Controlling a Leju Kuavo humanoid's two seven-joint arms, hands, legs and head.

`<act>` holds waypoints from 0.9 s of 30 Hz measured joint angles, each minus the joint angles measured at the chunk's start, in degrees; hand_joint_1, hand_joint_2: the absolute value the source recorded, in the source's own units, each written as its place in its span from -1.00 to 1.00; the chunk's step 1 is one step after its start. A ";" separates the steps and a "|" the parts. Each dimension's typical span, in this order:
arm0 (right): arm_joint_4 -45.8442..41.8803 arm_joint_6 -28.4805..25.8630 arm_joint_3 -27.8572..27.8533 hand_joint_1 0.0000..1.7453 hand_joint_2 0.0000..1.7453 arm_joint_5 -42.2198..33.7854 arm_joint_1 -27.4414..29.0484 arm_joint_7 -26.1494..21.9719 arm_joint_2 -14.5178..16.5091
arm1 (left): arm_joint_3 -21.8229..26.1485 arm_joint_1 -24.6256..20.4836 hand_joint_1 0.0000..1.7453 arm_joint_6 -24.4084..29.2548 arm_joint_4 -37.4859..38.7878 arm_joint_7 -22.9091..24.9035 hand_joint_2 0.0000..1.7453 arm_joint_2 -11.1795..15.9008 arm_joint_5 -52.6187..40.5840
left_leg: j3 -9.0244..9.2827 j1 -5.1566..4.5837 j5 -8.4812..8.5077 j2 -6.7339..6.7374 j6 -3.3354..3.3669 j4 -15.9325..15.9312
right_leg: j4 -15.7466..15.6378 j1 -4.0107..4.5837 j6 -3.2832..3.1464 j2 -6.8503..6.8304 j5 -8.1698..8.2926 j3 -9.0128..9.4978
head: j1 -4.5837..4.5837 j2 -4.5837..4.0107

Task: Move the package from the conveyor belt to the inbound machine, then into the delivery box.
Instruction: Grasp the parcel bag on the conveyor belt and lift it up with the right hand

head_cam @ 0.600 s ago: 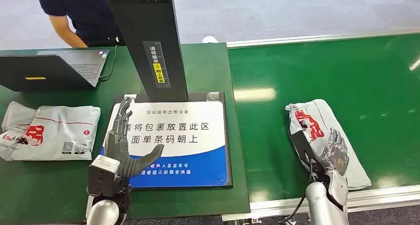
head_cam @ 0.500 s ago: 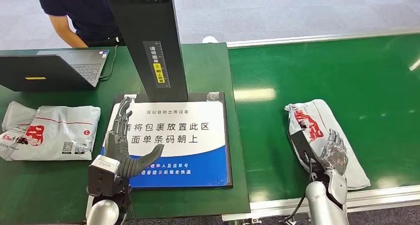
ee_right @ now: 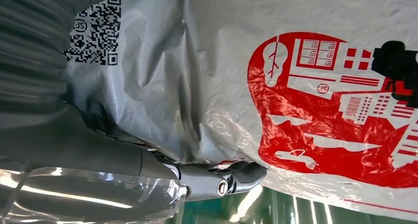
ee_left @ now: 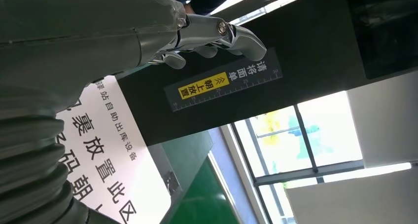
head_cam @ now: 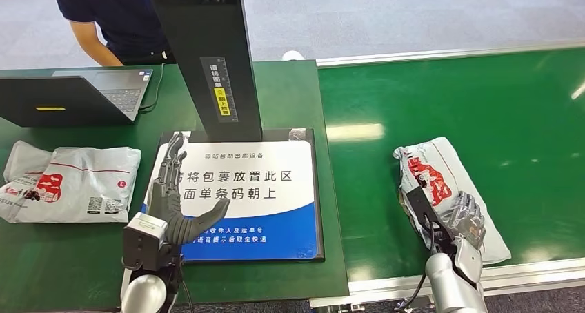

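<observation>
My right hand (head_cam: 466,216) has closed its fingers onto the near end of the grey-and-red package (head_cam: 438,182), which has shifted a little to the left on the conveyor belt (head_cam: 483,106); I judge the grasp is nearly set, with the lift to the inbound machine's pad (head_cam: 276,189) still ahead. My left hand (head_cam: 169,189) stays flat, fingers apart, holding nothing over that pad. No delivery box is in sight; another package (head_cam: 69,182) lies beside the laptop (head_cam: 76,96).
</observation>
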 joint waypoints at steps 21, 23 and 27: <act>1.10 3.54 -0.62 1.00 1.00 1.67 -0.91 -0.43 0.09 | -0.74 -0.99 -1.00 -0.07 0.39 0.45 1.00 0.00 0.11 | 0.45 -0.01 0.05 -0.03 0.25 0.08 | -0.22 -0.02 0.28 -0.01 0.16 0.66 | 0.01 0.00; 0.15 3.02 -0.62 1.00 1.00 1.83 -0.44 -0.68 0.26 | -0.75 -0.93 -1.00 0.01 0.39 0.45 1.00 0.00 0.11 | 0.42 -0.01 0.05 -0.03 0.25 0.07 | -0.22 -0.01 0.27 -0.01 0.16 0.63 | 0.01 0.00; -2.25 1.51 -0.45 1.00 1.00 2.63 0.78 -0.75 0.94 | -0.76 -0.66 -1.00 0.15 0.39 0.45 1.00 0.00 0.10 | 0.33 0.00 0.05 -0.04 0.24 0.07 | -0.21 0.00 0.27 -0.02 0.15 0.54 | 0.01 0.00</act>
